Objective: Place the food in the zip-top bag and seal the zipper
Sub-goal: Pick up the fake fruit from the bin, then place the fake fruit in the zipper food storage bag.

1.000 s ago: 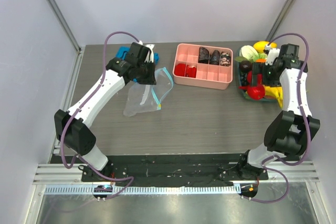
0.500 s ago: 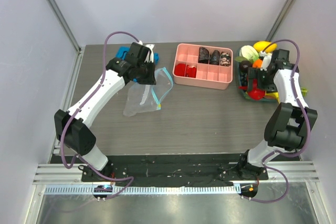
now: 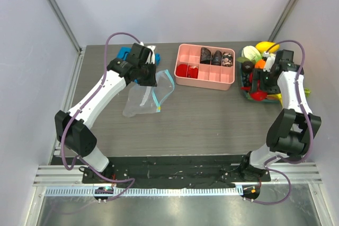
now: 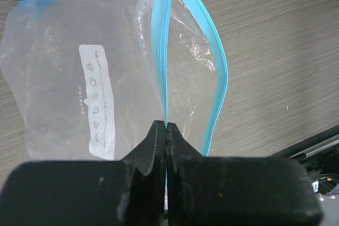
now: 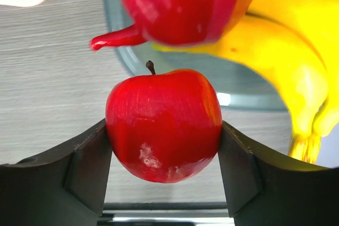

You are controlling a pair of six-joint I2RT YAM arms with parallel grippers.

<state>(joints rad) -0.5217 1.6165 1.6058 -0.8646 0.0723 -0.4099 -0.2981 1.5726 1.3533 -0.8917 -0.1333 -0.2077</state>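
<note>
A red apple (image 5: 163,123) sits clamped between the fingers of my right gripper (image 5: 164,133), by the dish (image 5: 249,91) of bananas (image 5: 280,51). Well apart on the table (image 3: 212,125), my left gripper (image 4: 166,130) pinches the blue zipper (image 4: 162,51) of the clear bag (image 4: 63,78), whose mouth gapes.

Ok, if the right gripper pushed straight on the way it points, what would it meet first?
The red apple, already between the fingers of the right gripper. Past it come the tray rim and, probably, the glossy red piece; depth there is unclear.
</note>
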